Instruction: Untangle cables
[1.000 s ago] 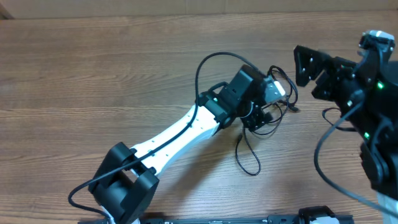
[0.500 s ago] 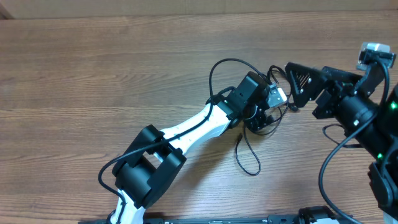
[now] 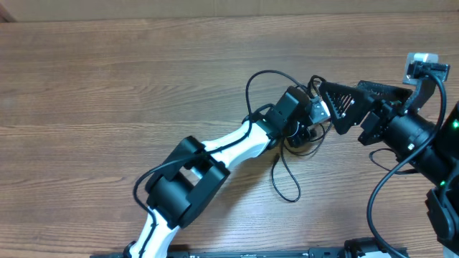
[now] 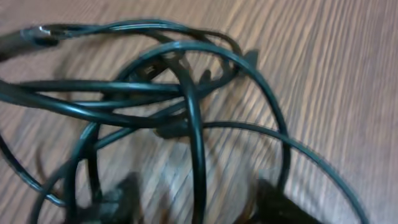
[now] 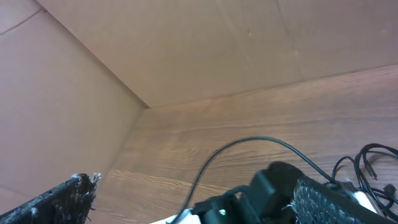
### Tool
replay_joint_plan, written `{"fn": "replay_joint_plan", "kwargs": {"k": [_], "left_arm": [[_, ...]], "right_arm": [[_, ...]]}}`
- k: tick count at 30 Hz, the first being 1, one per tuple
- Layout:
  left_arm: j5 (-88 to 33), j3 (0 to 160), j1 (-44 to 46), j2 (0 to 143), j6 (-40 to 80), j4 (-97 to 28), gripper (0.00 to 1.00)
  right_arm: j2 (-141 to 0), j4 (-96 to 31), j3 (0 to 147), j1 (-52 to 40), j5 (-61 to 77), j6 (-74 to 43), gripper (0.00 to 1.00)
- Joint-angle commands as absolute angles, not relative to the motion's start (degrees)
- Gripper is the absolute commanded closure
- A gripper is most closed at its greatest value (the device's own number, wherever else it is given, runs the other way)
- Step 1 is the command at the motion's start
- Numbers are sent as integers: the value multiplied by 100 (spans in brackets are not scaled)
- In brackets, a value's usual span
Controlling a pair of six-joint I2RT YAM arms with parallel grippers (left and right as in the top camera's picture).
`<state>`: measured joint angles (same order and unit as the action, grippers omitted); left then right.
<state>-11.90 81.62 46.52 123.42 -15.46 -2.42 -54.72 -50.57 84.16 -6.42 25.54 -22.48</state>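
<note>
While left gripper (image 3: 303, 131) and right gripper (image 5: 194, 185) hold jaws open, cables (image 4: 186, 106) form one tangle.

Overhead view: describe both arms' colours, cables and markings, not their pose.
Left arm: white link between blocky black joints, with a thin black cable looping alongside. Right arm: all black, with looping black cables, small green lights and a pale block near the wrist.

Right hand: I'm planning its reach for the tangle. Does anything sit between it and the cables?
Yes, partly. The left hand sits over the tangle's middle, far below the right hand, covering much of the cables. Only loops at the tangle's edges lie exposed.
</note>
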Motion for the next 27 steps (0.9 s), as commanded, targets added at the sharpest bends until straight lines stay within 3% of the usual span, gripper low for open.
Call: {"fn": "replay_joint_plan", "kwargs": {"k": [1, 5, 11, 17, 27], "left_arm": [[-1041, 8160, 4692, 12451, -1446, -58, 96], [-681, 8200, 4692, 12414, -1072, 21, 96], [-604, 8241, 4641, 11808, -851, -329, 96], [231, 8241, 4427, 10851, -854, -1608, 96], [298, 8241, 4007, 9371, -985, -2897, 96]], "right_arm": [[-5448, -5030, 8709, -620, 2626, -2248, 0], [-5459, -5078, 8726, -620, 2462, -2200, 0], [-5739, -5575, 8724, -620, 1175, -1920, 0], [-6176, -5568, 8724, -620, 604, -1879, 0], [-7185, -5800, 8724, -620, 749, -1745, 0]]}}
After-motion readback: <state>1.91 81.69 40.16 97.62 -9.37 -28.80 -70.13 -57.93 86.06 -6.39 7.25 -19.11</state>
